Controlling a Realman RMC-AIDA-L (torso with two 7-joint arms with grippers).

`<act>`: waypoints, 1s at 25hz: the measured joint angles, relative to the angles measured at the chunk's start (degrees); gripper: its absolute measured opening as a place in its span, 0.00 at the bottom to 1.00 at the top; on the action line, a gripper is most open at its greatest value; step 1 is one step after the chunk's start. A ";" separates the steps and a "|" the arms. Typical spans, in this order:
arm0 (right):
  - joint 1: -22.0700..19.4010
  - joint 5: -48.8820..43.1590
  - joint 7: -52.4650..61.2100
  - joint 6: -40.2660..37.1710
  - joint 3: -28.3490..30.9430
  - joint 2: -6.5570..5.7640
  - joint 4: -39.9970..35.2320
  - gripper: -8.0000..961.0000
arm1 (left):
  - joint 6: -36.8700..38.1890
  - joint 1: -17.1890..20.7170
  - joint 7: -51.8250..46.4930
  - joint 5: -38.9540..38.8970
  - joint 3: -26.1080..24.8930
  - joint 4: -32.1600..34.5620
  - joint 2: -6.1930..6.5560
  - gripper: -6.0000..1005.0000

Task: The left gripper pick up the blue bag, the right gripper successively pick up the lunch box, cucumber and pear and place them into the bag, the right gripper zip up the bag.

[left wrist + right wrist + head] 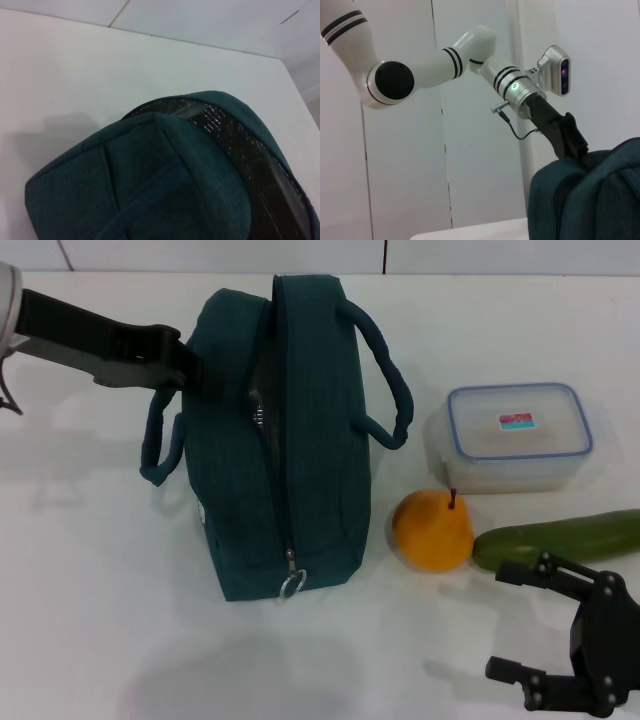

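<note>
From the head view we are seeing the whole table (100,570): the blue bag (285,440) standing upright near the middle, the lunch box (518,435) well to its right, the pear (432,531) just in front of the box, and the cucumber (560,538) lying beside the pear. The left gripper (190,368) is reaching in against the bag's far left edge; we cannot tell whether it is clamping the fabric. The right gripper (520,625) is hovering low at the near right, fingers spread wide and holding nothing.

The left wrist and head views are showing us the bag's silvery lining through the unzipped top. The right wrist view is showing the left arm (435,62) reaching down to the bag.

The bag is looking dark teal, with two looped handles and a ring zip pull (291,586) at its near end.
</note>
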 joint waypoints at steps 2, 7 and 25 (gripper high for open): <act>0.00 0.27 0.01 -0.08 0.10 0.00 0.00 0.88 | 0.01 0.00 -0.03 -0.02 -0.02 -0.01 0.01 0.05; -0.01 6.78 1.07 -2.87 0.29 -0.02 2.57 0.88 | 1.11 0.00 -0.06 -1.86 -0.47 -0.03 0.50 0.05; -1.82 43.68 42.21 0.56 0.48 -0.40 14.95 0.88 | 4.09 0.57 1.38 -10.30 -0.68 -0.99 1.81 0.05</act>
